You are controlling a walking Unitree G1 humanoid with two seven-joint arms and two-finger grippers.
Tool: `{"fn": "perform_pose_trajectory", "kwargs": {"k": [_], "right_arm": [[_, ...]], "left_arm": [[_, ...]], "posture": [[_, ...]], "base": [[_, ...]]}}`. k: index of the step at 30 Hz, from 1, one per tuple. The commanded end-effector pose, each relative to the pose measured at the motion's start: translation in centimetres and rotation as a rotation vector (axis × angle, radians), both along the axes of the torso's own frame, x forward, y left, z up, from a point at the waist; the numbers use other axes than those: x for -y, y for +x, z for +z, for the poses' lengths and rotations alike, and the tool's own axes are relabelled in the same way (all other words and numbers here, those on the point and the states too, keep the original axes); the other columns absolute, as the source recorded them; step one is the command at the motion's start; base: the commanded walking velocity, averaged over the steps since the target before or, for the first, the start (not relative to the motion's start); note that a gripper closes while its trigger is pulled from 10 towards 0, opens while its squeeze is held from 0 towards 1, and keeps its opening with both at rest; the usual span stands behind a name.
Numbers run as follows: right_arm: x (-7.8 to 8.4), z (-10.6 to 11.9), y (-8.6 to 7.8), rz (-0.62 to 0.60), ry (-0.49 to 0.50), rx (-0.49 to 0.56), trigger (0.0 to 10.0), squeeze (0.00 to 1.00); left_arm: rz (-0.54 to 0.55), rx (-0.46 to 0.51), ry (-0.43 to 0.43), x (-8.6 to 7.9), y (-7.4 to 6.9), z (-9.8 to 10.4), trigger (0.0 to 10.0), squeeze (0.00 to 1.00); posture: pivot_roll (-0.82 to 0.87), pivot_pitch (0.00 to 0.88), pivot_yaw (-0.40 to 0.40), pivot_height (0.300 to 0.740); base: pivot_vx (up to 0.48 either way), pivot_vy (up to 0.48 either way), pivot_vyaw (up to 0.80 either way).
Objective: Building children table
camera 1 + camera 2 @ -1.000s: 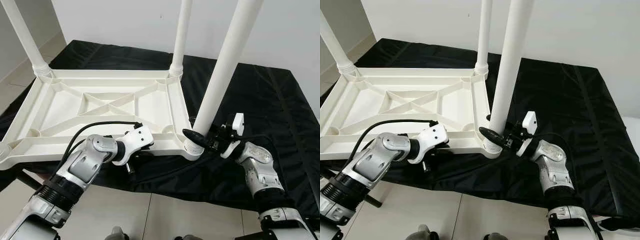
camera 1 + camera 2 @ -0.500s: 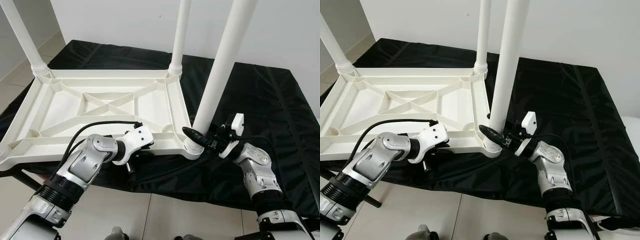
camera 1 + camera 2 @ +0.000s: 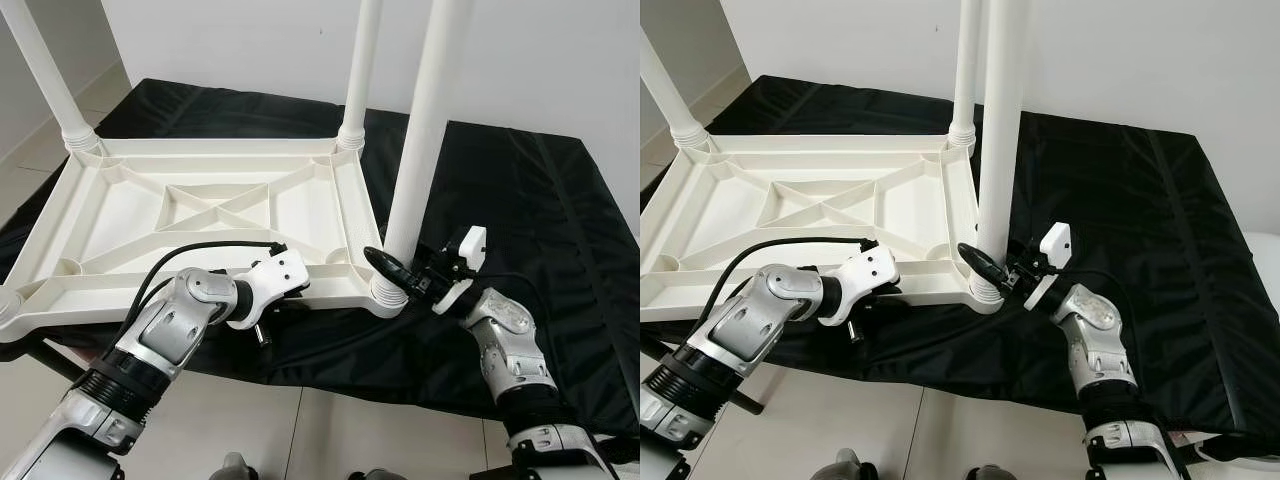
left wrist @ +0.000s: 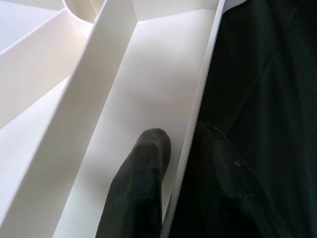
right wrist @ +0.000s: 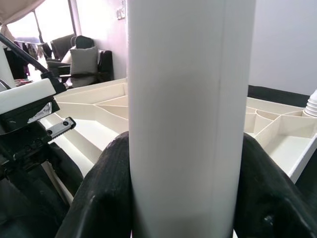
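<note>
Right gripper (image 5: 190, 183) fingers clamping white leg (image 3: 420, 150), left gripper (image 4: 168, 163) fingers pinching tabletop rim (image 3: 330, 290)

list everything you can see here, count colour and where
table top: 1, white, upside down on the black cloth, ribbed underside up
table legs: 3, white, upright at the far left, far right and near right corners
cloth: 1, black, covering the work surface
floor: pale tiles, below the near edge
left gripper: 1, black fingers, on the table top's near rim
right gripper: 1, black fingers, clamped on the near right leg's base
</note>
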State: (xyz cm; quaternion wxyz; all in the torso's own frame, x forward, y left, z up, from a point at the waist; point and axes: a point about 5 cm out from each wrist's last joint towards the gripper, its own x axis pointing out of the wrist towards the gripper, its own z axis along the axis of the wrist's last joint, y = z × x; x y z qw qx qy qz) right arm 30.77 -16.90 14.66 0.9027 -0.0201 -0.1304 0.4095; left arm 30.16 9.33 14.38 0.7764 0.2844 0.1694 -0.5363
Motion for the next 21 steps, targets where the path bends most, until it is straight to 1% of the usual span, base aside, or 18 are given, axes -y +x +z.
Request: {"fn": "perform_pose_trajectory", "kwargs": {"k": [1,3,21], "right_arm": [[1.6,-2.6,-0.5,-0.100,-0.044,-0.126,10.0,0.00],[1.6,-2.7,-0.8,-0.097,-0.032,-0.128,10.0,0.00],[2.3,-2.7,-1.7,-0.125,-0.001,-0.117,10.0,0.00]], "left_arm": [[-0.103,0.072,-0.058,1.3,0.0,2.4,10.0,0.00],[-0.105,0.072,-0.058,1.3,0.0,2.5,10.0,0.00],[-0.107,0.075,-0.055,1.3,0.1,2.7,10.0,0.00]], "posture": [[-0.03,0.080,0.009,0.740],[-0.03,0.082,0.011,0.740],[-0.04,0.086,0.019,0.740]], "base": [[0.000,0.000,0.00],[0.000,0.000,0.00],[0.000,0.000,0.00]]}}
